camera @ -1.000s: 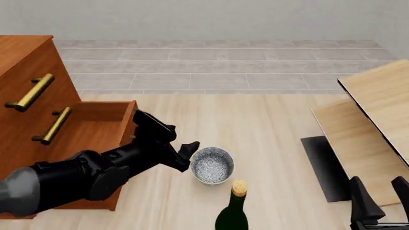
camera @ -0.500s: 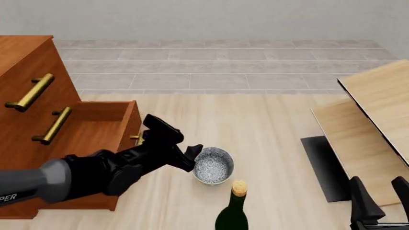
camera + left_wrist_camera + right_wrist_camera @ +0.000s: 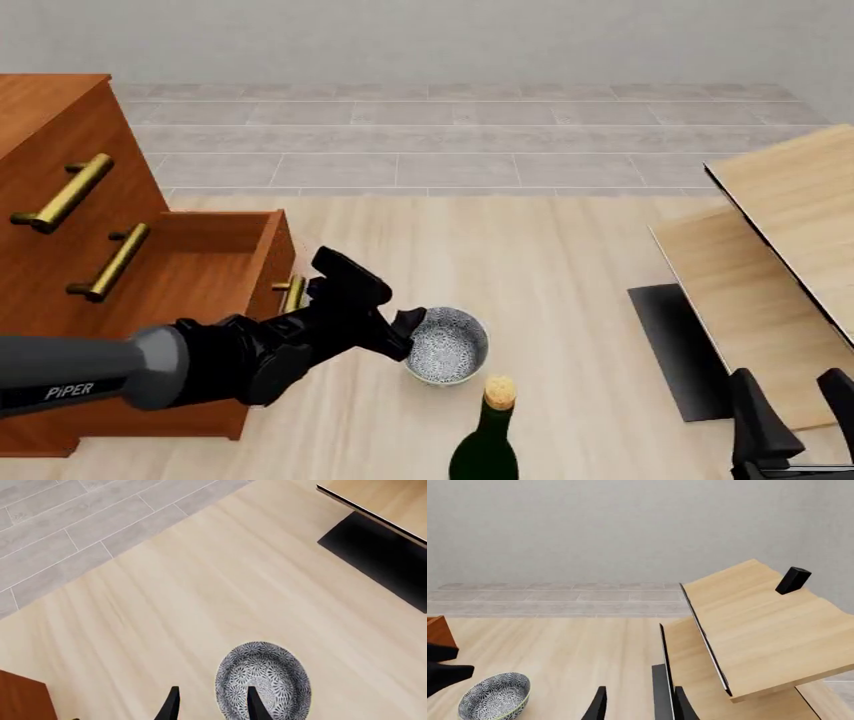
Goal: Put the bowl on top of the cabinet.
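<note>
At the left edge of the pale wood worktop (image 3: 561, 260) stands the large reddish-brown wooden cabinet (image 3: 54, 150) with long brass bar handles; one drawer is pulled open and its top surface carries nothing that the front view shows. The left gripper (image 3: 404, 328) has its fingers spread, one fingertip (image 3: 257, 705) over the bowl's patterned interior and the other outside the rim, so the rim sits between them, not yet pinched. The small round bowl (image 3: 445, 345) with a pale grey-white rim and blue-grey speckled interior rests on the worktop just right of the open drawer, toward the near edge. Just beside it, nearer the edge, stands a dark green bottle (image 3: 487, 450) with a cork-coloured top (a collision risk during lifting). The right gripper (image 3: 635, 705) hangs spread and empty near the right edge.

Task status: not completed. Remaining, by estimate: clamp the rim, lift, carry left, set down on the cabinet top.
</note>
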Controlling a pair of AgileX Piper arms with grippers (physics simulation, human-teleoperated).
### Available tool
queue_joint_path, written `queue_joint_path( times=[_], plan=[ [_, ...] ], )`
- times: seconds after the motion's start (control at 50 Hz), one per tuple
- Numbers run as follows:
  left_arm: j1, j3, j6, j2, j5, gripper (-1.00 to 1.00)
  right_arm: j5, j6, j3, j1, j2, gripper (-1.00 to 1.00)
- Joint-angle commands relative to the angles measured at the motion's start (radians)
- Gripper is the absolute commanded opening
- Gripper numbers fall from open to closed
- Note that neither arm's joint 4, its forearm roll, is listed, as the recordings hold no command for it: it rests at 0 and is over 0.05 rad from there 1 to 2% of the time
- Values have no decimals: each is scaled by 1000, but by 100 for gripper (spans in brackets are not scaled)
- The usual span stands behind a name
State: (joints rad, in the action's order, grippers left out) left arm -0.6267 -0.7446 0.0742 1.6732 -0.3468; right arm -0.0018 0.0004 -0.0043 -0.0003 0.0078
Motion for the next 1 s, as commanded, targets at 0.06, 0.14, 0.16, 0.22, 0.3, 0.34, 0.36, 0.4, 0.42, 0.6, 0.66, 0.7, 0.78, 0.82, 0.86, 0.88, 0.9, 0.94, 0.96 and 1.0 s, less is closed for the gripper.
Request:
queue_joint_path(
  times=[0.06, 0.14, 0.16, 0.22, 0.3, 0.34, 0.36, 0.4, 0.42, 0.6, 0.66, 0.7, 0.78, 0.82, 0.86, 0.88, 0.9, 0.94, 0.96, 1.0],
  plan=[
    [3, -17, 8, 41, -15, 100, 0, 0, 0, 0, 0, 100],
    [2, -18, 8, 50, -19, 100, 0, 0, 0, 0, 0, 100],
    [1, -18, 9, 53, -21, 100, 0, 0, 0, 0, 0, 100],
    [0, -19, 11, 58, -23, 100, 0, 0, 0, 0, 0, 100],
    [-2, -20, 19, 65, -28, 100, 0, 0, 0, 0, 0, 100],
    [2, -24, 23, 73, -31, 100, 0, 0, 0, 0, 0, 100],
    [2, -25, 24, 77, -33, 100, 0, 0, 0, 0, 0, 100],
    [4, -29, 26, 86, -36, 100, 0, 0, 0, 0, 0, 100],
    [7, -32, 25, 92, -37, 100, 0, 0, 0, 0, 0, 100],
    [8, -35, 30, 119, -54, 100, 0, 0, 0, 0, 0, 100],
    [11, -40, 32, 126, -55, 100, 0, 0, 0, 0, 0, 100],
    [16, -42, 38, 135, -61, 100, 0, 0, 0, 0, 0, 100],
    [18, -41, 37, 143, -66, 100, 0, 0, 0, 0, 0, 100],
    [20, -40, 40, 145, -70, 100, 0, 0, 0, 0, 0, 100],
    [21, -43, 39, 147, -68, 100, 0, 0, 0, 0, 0, 100],
    [22, -44, 40, 149, -70, 100, 0, 0, 0, 0, 0, 100],
    [22, -44, 40, 149, -70, 100, 0, 0, 0, 0, 0, 100],
    [22, -45, 42, 155, -73, 100, 0, 0, 0, 0, 0, 100],
    [24, -47, 42, 159, -73, 100, 0, 0, 0, 0, 0, 100],
    [23, -47, 43, 160, -75, 100, 0, 0, 0, 0, 0, 100]
  ],
)
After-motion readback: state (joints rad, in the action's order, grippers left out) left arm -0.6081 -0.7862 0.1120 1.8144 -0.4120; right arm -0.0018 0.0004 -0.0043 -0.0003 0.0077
